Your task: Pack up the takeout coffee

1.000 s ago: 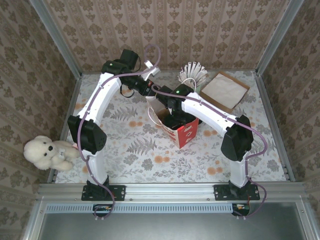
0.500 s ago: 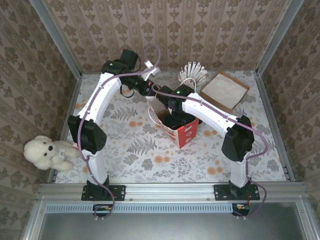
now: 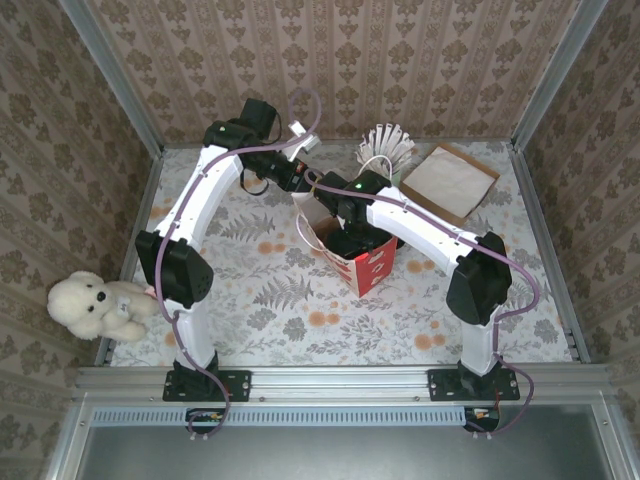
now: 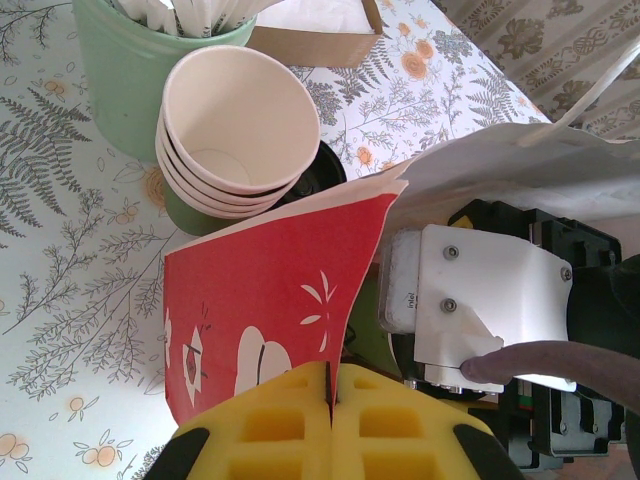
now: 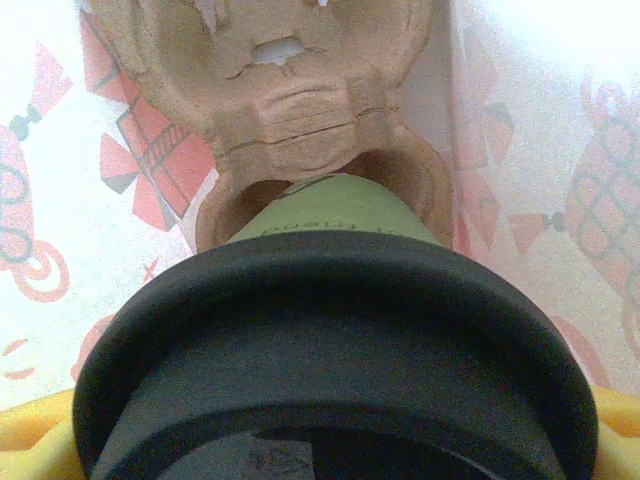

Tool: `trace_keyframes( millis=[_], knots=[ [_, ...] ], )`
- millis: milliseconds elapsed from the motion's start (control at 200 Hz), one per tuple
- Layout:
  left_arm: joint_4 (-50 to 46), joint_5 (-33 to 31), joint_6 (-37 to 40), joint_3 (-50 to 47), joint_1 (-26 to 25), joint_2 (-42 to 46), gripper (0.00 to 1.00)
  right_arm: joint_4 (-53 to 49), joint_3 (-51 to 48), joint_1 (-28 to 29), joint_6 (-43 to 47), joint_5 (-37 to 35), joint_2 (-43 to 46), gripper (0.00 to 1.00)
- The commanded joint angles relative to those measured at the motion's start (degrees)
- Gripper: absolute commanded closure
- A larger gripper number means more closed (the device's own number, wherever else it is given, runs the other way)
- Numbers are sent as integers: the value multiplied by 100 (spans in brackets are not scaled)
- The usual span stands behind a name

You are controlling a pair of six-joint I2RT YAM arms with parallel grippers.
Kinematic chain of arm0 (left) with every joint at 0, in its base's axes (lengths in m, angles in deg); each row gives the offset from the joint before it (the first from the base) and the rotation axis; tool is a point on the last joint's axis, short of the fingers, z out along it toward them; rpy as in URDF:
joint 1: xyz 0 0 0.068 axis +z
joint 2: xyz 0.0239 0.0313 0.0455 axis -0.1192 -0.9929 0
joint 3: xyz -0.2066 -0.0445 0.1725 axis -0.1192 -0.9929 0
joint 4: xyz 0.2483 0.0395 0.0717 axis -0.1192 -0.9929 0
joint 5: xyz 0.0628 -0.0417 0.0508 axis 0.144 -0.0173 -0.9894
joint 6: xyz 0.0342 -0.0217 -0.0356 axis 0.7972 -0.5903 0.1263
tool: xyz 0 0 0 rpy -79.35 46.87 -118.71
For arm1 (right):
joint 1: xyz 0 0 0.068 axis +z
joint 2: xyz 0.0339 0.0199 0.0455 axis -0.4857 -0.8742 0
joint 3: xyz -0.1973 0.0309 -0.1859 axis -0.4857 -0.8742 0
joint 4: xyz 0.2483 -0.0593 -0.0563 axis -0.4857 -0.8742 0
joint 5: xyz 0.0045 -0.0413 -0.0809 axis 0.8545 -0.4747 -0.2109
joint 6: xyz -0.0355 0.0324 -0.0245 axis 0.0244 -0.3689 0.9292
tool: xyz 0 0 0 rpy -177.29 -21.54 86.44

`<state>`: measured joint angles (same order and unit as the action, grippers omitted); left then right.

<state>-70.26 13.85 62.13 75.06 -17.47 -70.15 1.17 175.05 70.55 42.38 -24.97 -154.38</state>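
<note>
The takeout coffee, a green cup with a black lid, is inside the red-and-white paper bag. Its base sits in a socket of a brown cardboard cup carrier. My right gripper reaches down into the bag, its yellow fingers closed on the lid's two sides. My left gripper is shut on the bag's red edge and holds the mouth open. From above, the right wrist hides the cup, and the left gripper is at the bag's back rim.
A stack of lidless green cups and a green holder of white-wrapped sticks stand just behind the bag. A shallow brown cardboard box of white napkins lies at the back right. A white teddy bear sits off the table's left edge.
The right arm's elbow has drifted slightly down and to the right. The left arm and the bag have not moved.
</note>
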Motion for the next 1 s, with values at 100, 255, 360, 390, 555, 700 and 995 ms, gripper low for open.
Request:
trace_keyframes(
  millis=[100,255,360,390,555,700,995],
  knots=[
    [-147,62,-51,156,-7,-84,100,121,-71,-22,44,-7,186,32],
    [-150,66,-52,156,-3,-93,100,131,-80,-22,41,2,178,32],
    [-147,63,-52,155,-10,-92,100,140,-73,-21,46,2,185,32],
    [-152,65,-52,158,-8,-93,100,140,-73,-21,47,2,184,32],
    [-159,60,-39,154,-7,-85,100,137,-102,-19,43,-11,182,32],
    [-165,52,-41,154,-12,-84,100,172,-222,-28,9,-16,175,32],
    [-169,66,-36,154,-15,-114,100,307,-449,-71,4,-15,109,33]
  ],
)
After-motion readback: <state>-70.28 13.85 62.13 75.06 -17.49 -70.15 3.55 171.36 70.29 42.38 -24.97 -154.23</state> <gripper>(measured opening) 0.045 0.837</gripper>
